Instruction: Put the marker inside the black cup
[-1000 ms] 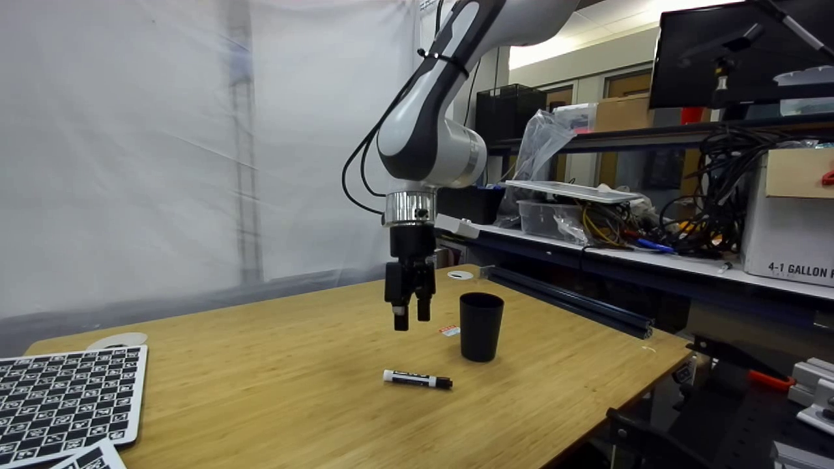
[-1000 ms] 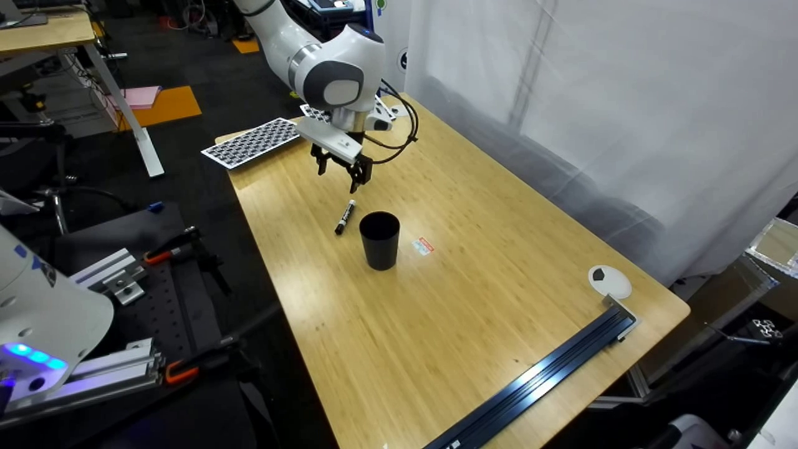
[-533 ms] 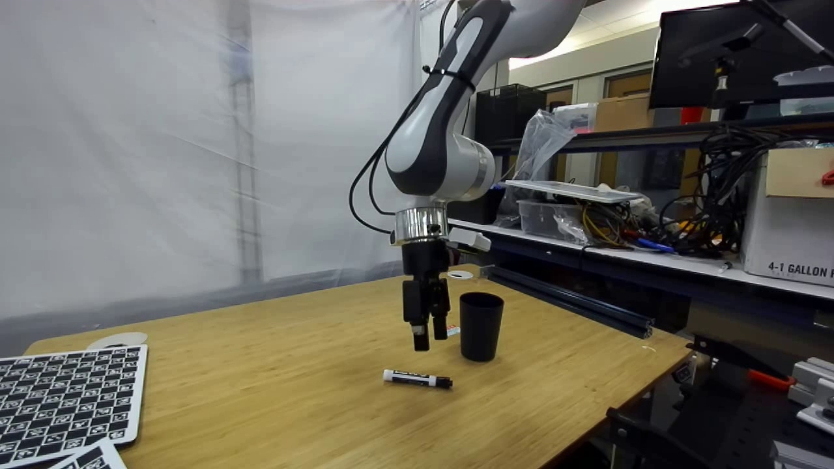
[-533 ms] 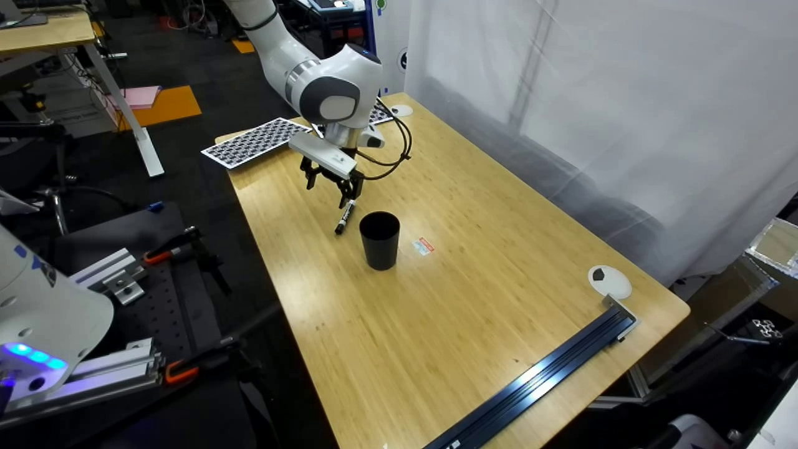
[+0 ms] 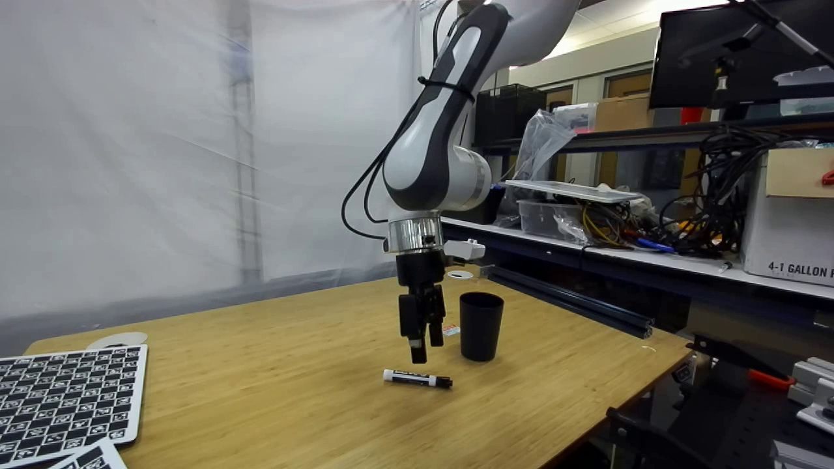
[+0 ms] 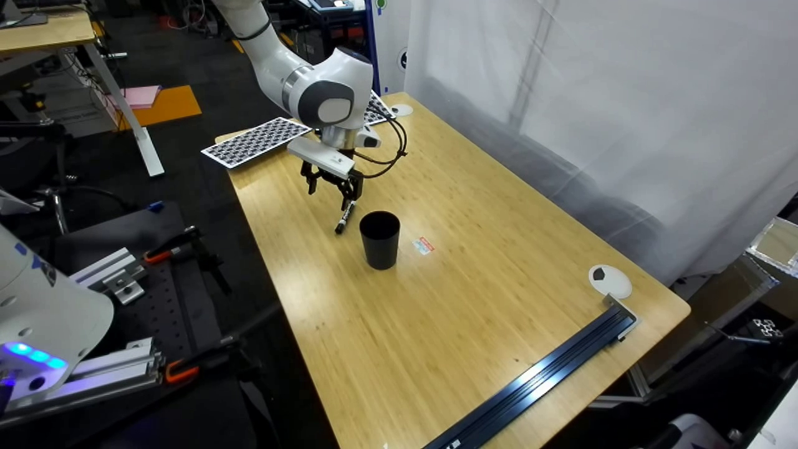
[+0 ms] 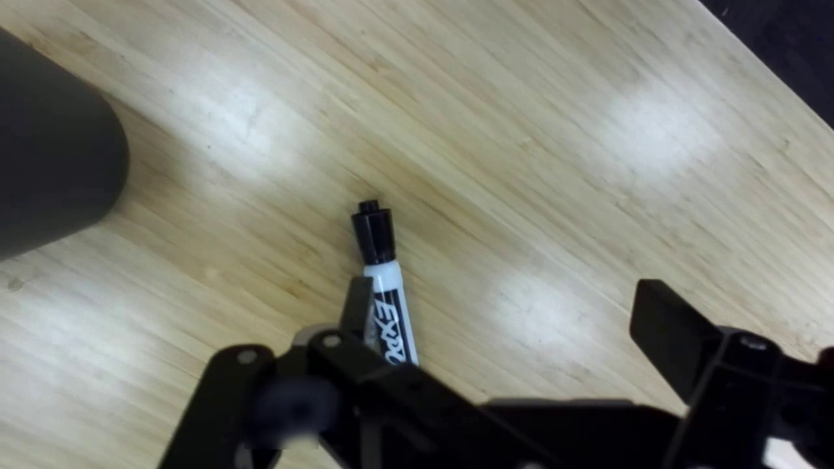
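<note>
The marker [image 5: 417, 378] lies flat on the table, white with a black label and black cap. It shows in an exterior view [image 6: 343, 222] and in the wrist view [image 7: 374, 238], where its lower end is hidden behind the gripper. The black cup [image 5: 481, 329] stands upright beside the marker; it also shows in an exterior view [image 6: 379, 246] and at the left edge of the wrist view [image 7: 52, 150]. My gripper [image 7: 505, 290] is open and empty, pointing down above the table close to the marker. In the wrist view its left finger [image 7: 357, 306] overlaps the marker's side.
The wooden table [image 5: 260, 391] carries a checkered board [image 5: 71, 397] at one end and a dark metal rail [image 6: 536, 380] at the other. A small red and white sticker [image 6: 423, 246] lies near the cup. A shelf with boxes and cables [image 5: 710, 189] stands beyond the table.
My gripper has moved down toward the table and closer to the marker, and the wrist has turned slightly. The marker and the cup have not moved.
</note>
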Robot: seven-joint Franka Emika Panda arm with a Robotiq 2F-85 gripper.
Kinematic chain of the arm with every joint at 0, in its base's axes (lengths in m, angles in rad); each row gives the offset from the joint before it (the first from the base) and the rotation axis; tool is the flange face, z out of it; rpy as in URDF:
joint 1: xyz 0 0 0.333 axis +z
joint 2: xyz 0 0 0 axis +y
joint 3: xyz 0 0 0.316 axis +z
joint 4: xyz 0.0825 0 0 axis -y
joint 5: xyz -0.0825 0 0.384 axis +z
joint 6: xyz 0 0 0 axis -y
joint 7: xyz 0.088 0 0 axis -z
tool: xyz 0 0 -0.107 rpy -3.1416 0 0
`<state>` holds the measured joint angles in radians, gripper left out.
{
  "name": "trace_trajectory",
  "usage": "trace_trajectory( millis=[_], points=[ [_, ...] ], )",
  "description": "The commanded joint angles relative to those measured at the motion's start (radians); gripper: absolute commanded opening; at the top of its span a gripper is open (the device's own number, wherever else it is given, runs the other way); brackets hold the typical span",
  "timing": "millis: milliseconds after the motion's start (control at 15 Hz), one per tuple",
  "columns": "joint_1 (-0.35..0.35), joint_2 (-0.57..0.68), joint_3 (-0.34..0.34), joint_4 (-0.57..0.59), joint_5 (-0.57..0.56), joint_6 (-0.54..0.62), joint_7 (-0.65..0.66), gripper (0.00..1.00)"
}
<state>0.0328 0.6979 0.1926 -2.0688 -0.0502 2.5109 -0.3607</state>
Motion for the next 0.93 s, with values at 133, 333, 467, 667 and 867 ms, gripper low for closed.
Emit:
trace_trajectory(
  millis=[133,333,467,667,867],
  points=[
    [0.027,0.063,-0.027,0.050,-0.044,0.045,0.024,1.00],
    [0.032,0.094,-0.042,0.086,-0.063,0.053,0.027,1.00],
    [0.042,0.097,-0.058,0.099,-0.073,0.051,0.047,1.00],
    [0.017,0.096,-0.035,0.098,-0.058,0.043,0.028,1.00],
    [0.020,0.094,-0.035,0.099,-0.058,0.043,0.033,1.00]
  ],
)
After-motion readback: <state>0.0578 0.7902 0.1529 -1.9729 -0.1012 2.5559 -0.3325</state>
